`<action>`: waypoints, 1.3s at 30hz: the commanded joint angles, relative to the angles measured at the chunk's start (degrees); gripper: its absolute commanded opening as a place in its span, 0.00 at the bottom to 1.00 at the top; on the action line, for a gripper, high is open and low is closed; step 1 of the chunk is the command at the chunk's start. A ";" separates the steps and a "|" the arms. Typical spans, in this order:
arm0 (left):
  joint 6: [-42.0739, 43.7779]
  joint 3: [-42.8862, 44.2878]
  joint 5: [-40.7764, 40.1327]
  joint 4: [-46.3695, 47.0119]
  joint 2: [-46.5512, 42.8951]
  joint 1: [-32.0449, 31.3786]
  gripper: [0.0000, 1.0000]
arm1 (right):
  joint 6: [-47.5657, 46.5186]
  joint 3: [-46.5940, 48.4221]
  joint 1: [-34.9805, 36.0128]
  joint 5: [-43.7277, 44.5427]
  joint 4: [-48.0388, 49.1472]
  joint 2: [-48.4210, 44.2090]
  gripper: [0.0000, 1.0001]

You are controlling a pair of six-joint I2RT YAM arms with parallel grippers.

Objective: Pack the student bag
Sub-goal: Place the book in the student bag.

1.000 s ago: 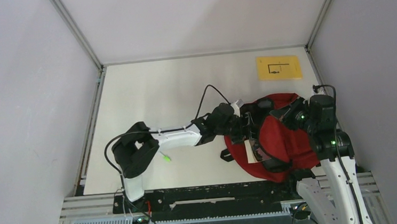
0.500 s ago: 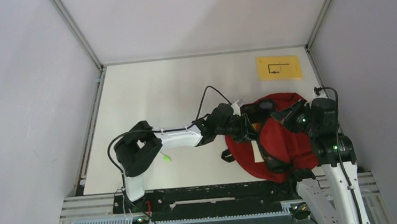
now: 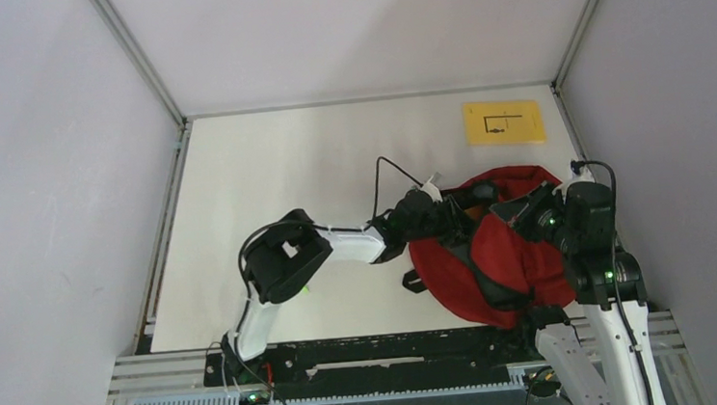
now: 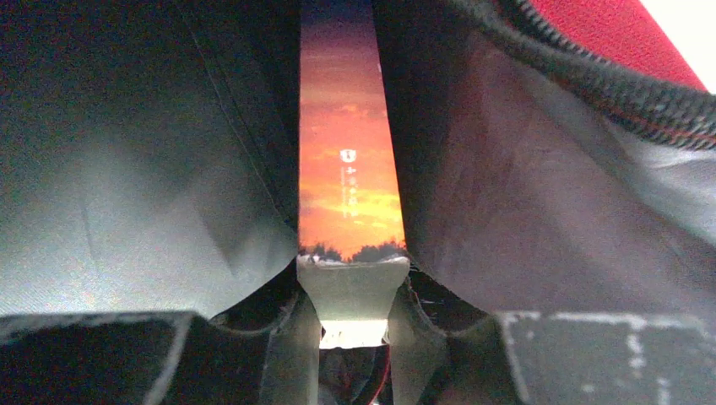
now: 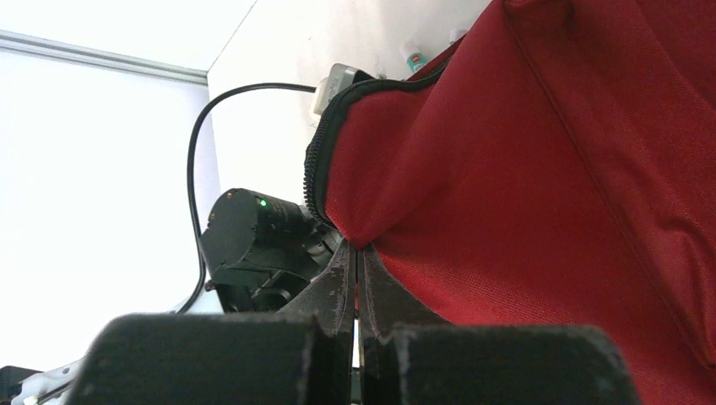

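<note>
Two pincers grip: the right pincer [image 5: 356, 263] holds the student bag [image 3: 525, 257] open, the left pincer [image 4: 352, 277] a sunset-covered book [image 4: 346, 169] inside, likely needing release next.

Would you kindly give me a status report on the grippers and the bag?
Left gripper shut on flat sunset-print item inside student bag. Right gripper pinching bag's zipper edge, holding it open. No obstruction seen.

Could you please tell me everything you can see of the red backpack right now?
The red backpack is soft fabric with black zipper trim and straps, slumped on the table at its near right corner. Its mouth gapes leftward, showing dark grey lining. The right gripper is shut on a pinch of red fabric beside the zipper. The left gripper, inside the opening, holds a flat sunset-printed item edge-on.
</note>
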 commanded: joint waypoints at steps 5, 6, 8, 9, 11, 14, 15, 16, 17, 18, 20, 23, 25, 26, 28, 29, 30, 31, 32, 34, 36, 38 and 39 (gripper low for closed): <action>1.97 1.92 0.35 5.21 -3.29 -1.73 0.57 | 0.01 1.31 -0.29 0.92 2.58 0.00 0.00; 3.33 2.14 0.97 2.59 -3.91 -1.73 0.59 | 0.12 0.97 -0.29 0.80 2.90 -0.06 0.00; 6.55 2.68 2.12 -2.79 -5.04 -1.73 0.66 | 0.46 0.33 -0.27 0.37 3.50 0.03 0.00; 8.01 2.96 2.11 -6.13 -5.60 -1.73 0.69 | 0.58 0.07 -0.29 0.31 3.55 0.01 0.00; 10.66 3.09 2.25 -10.97 -6.67 -1.73 0.72 | 0.53 -0.18 -0.29 0.30 3.75 0.03 0.00; 12.79 1.53 0.32 -15.00 -8.62 -1.93 0.99 | -0.16 -0.33 -0.28 0.14 4.27 0.23 0.00; 13.67 1.25 -0.07 -15.57 -9.29 -1.98 1.00 | -0.25 -0.51 -0.29 0.13 4.31 0.35 0.00; 14.72 1.41 -0.06 -17.19 -9.73 -1.99 1.00 | -0.38 -0.61 -0.29 0.13 4.41 0.48 0.00; 15.80 1.79 0.20 -18.40 -10.05 -1.99 1.00 | -0.40 -0.70 -0.29 0.05 4.45 0.51 0.00; 16.93 2.30 0.56 -19.84 -10.38 -1.99 1.00 | -0.35 -0.77 -0.29 0.05 4.55 0.59 0.00; 19.11 2.95 0.84 -22.66 -11.46 -1.99 1.00 | -0.46 -0.80 -0.28 0.11 4.54 0.56 0.00; 24.17 3.63 -0.88 -28.87 -14.24 -1.99 1.00 | -1.24 -0.80 -0.29 1.43 3.92 0.53 0.00; 27.16 4.19 -2.50 -34.07 -16.58 -1.99 1.00 | -2.25 -0.80 -0.22 2.78 3.20 0.69 0.00; 29.02 4.18 -2.68 -36.16 -17.97 -1.99 1.00 | -2.78 -0.84 -0.28 3.48 2.77 0.80 0.00; 31.42 3.67 -2.99 -39.39 -20.89 -1.99 1.00 | -3.88 -1.16 -0.29 4.49 2.28 1.01 0.00; 32.53 3.13 -3.00 -40.78 -22.50 -1.99 1.00 | -4.23 -1.27 -0.24 4.86 2.15 1.04 0.00; 33.26 2.48 -3.10 -42.15 -23.95 -1.99 1.00 | -4.70 -1.39 -0.25 5.03 2.01 1.19 0.00; 34.19 1.94 -2.97 -44.29 -25.90 -1.99 1.00 | -5.12 -1.41 -0.27 4.91 1.94 1.35 0.00; 35.16 1.23 -2.69 -45.68 -27.41 -1.92 1.00 | -5.77 -1.41 -0.28 4.76 1.90 1.63 0.00; 36.13 -1.26 -2.75 -46.87 -31.19 -1.76 1.00 | -7.07 -1.41 -0.16 4.50 1.62 1.90 0.00; 36.42 -4.41 -3.53 -47.22 -35.58 -0.82 1.00 | -7.78 -1.64 -0.16 5.50 0.97 1.81 0.00; 36.00 -7.39 -5.02 -48.33 -39.73 2.16 1.00 | -8.20 -2.92 0.08 6.39 1.29 0.91 0.00; 35.85 -8.92 -5.24 -48.59 -41.71 4.59 1.00 | -8.25 -3.51 0.27 6.65 1.49 0.64 0.00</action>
